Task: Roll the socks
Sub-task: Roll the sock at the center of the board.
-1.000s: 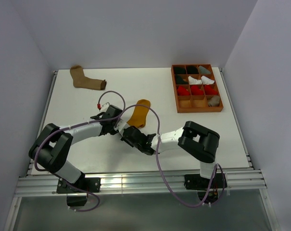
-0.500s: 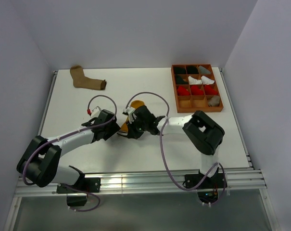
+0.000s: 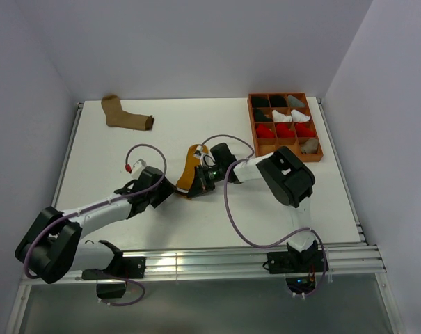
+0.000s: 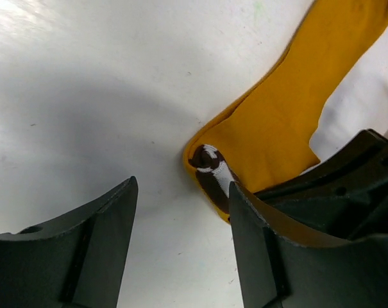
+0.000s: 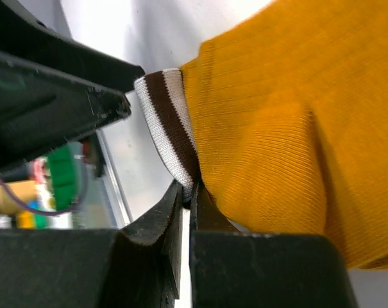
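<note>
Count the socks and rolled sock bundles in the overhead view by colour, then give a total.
Mustard yellow sock: 1
Brown sock: 1
Red bundles: 3
White bundles: 2
Grey bundles: 2
Black bundles: 3
Total: 12

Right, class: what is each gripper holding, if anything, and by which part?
The right gripper pinches the mustard sock by its striped cuff; the open left gripper holds nothing.
</note>
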